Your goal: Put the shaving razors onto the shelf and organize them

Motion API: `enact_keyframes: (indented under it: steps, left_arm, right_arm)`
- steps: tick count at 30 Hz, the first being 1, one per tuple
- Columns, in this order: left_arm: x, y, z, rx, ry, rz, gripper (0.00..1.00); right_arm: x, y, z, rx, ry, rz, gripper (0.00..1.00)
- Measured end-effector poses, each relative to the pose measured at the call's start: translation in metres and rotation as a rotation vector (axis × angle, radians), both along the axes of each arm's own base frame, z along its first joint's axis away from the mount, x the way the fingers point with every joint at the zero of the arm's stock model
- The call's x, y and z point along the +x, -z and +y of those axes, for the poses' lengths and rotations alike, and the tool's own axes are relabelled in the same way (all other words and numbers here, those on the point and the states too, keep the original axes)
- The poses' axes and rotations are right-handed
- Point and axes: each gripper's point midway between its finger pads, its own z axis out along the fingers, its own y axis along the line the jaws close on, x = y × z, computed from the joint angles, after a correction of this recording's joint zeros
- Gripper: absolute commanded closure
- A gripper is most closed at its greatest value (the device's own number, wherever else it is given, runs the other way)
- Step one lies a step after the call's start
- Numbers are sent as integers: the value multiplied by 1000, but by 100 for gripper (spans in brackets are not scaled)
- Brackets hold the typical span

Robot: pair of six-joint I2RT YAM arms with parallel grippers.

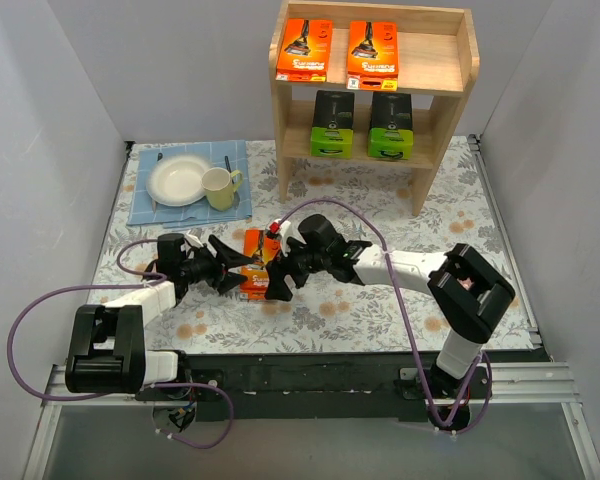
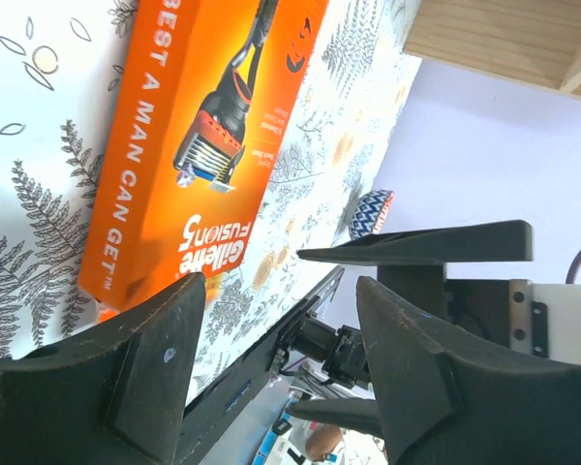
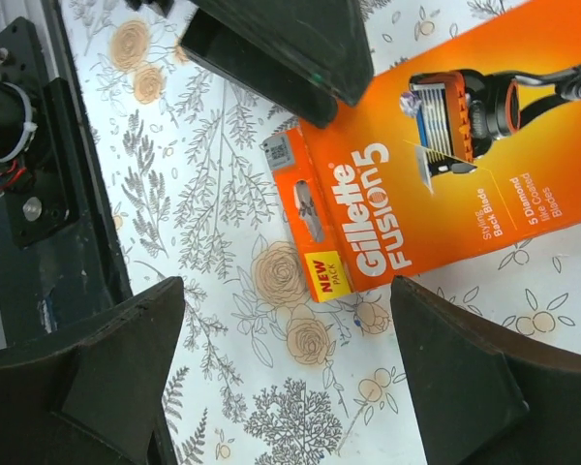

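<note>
Orange packs [image 1: 302, 50] [image 1: 373, 50] sat paired on the top tier of the shelf [image 1: 435, 55] by the far edge of the table [image 1: 380, 205], both green packs [image 1: 332, 124] [image 1: 390, 127] below, so four of five looked placed. The last orange pack [image 1: 252, 266] lay flat nearer the near edge, between the left gripper [image 1: 234, 270] and right gripper [image 1: 278, 272], each spread wide, grasping nothing.

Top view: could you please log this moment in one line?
shelf: four packs; orange pack: on table; left gripper: open; right gripper: open
</note>
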Motion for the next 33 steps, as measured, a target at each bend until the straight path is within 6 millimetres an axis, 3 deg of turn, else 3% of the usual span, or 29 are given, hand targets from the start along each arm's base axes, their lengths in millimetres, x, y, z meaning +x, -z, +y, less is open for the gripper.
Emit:
enact_keyframes:
  steps: [6, 13, 21, 26, 33]
  left_arm:
    - [3, 2, 10, 64, -31, 30, 40]
    - [-16, 8, 25, 172, -66, 72, 47]
    - [-53, 53, 33, 246, -59, 198, 54]
    - [-51, 54, 19, 186, 6, 133, 61]
    - [-56, 57, -1, 135, 108, 68, 73]
  right_arm:
    - [14, 26, -4, -41, 69, 47, 7]
    - [44, 42, -43, -83, 244, 91, 8]
    - [35, 17, -58, -47, 264, 68, 8]
    - [41, 2, -61, -12, 284, 60, 8]
    - [53, 9, -81, -7, 365, 143, 9]
